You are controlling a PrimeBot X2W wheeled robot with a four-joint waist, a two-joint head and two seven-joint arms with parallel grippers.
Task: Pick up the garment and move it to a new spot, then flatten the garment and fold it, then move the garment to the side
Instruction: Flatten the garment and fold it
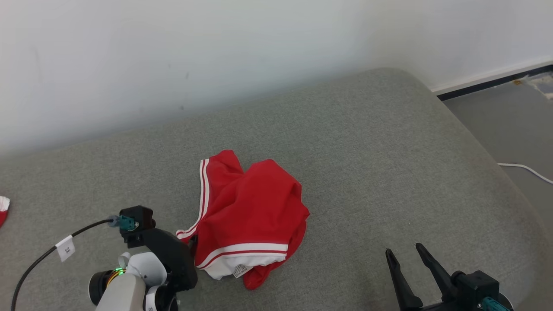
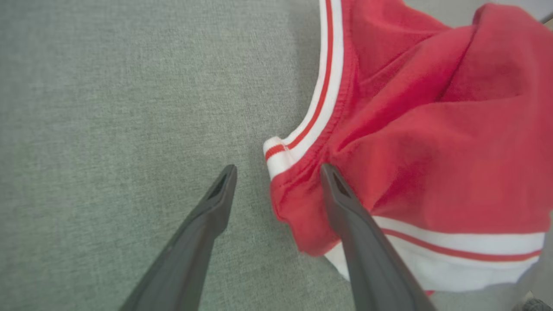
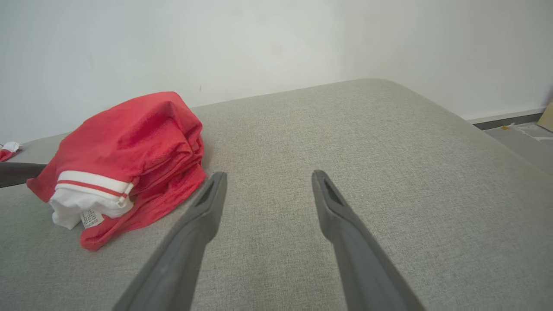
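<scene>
- Left gripper [image 2: 278, 168]: jaws spread wide, nothing clamped. In the left wrist view one finger [image 2: 207, 216] stands over bare upholstery and the other lies over the red cloth. A white-trimmed corner of the garment sits between the two tips. Contact with the cloth cannot be confirmed.
- Right gripper [image 1: 404, 249]: jaws spread wide and empty, over bare upholstery at the near right, well apart from the garment.
- Garment [image 1: 250, 211]: red fabric with white bands carrying a thin red stripe, lying crumpled in a heap near the middle of the cushion. A white inner layer with a printed label shows at its near edge. The left gripper is at its near-left corner.
- Cushion [image 1: 367, 151]: grey woven upholstery with a rounded far-right corner, supporting the garment.
- Small red-and-white item [image 1: 3, 209]: at the far left edge of the cushion, mostly cut off.
- Black cable [image 1: 43, 255]: carries a white tag and runs to the left arm's connector.
- Wall [image 1: 216, 52]: pale, behind the cushion.
- Floor [image 1: 510, 129]: grey, to the right, with a white cord [image 1: 525, 169] lying on it.
</scene>
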